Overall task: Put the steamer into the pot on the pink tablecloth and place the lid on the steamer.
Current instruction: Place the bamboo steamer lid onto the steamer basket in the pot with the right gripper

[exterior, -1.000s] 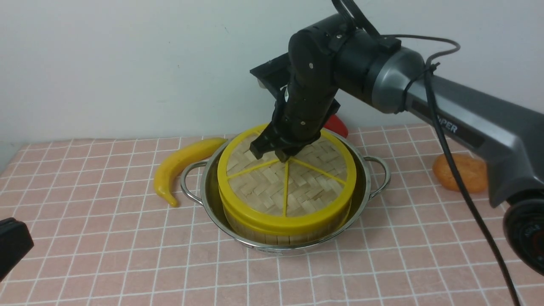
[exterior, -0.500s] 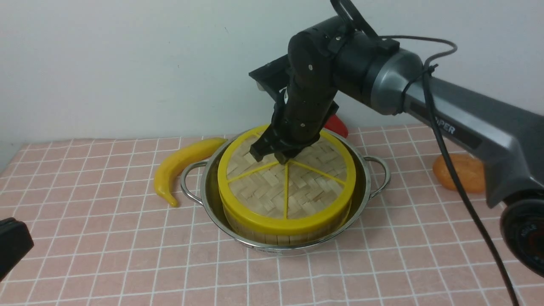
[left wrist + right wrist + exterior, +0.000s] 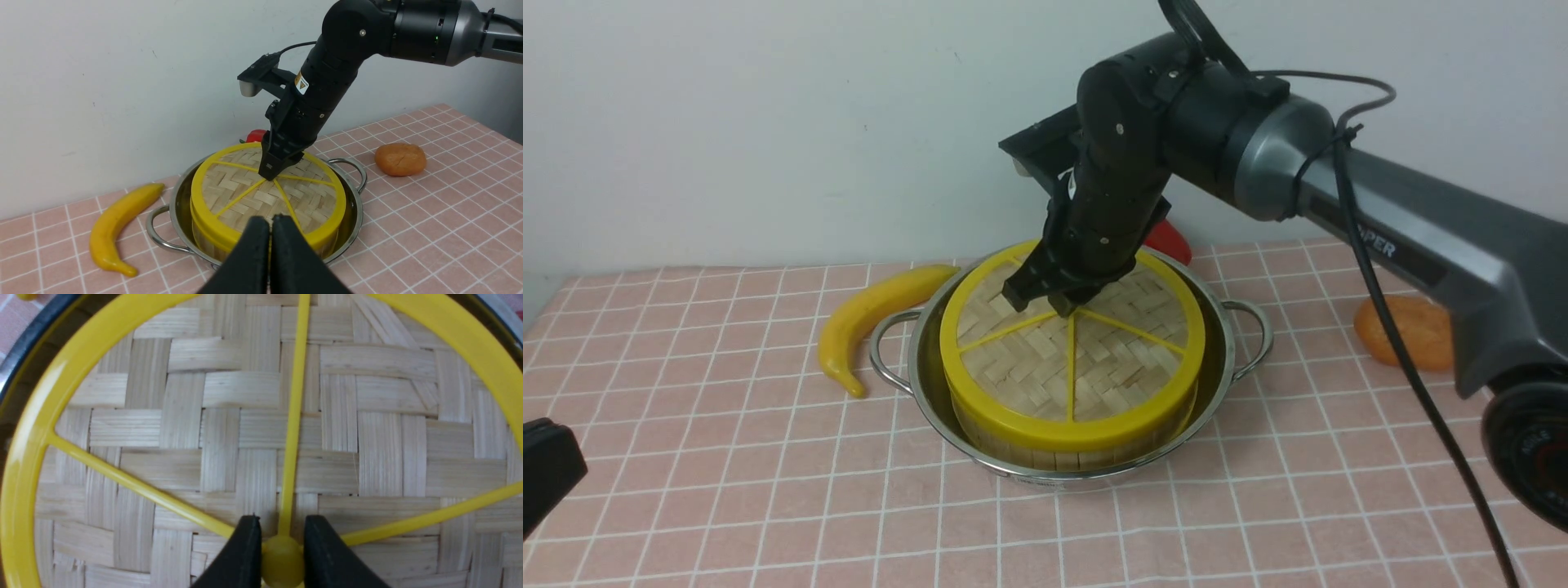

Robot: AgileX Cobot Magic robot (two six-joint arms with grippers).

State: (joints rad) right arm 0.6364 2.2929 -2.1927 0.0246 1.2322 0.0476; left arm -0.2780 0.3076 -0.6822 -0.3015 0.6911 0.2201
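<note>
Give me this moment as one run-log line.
lid: on steamer | steamer: in pot | pot: on pink tablecloth | right end effector: shut on lid hub | left end effector: shut, empty

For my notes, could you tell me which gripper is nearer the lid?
Right. The right gripper grips the lid at its hub; the left gripper sits shut, well short of the pot.

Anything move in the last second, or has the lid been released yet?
No release: the right gripper stays shut on the lid at its hub, its arm only creeping slightly leftward. Lid on the steamer in the pot, shut left gripper and banana unchanged.
</note>
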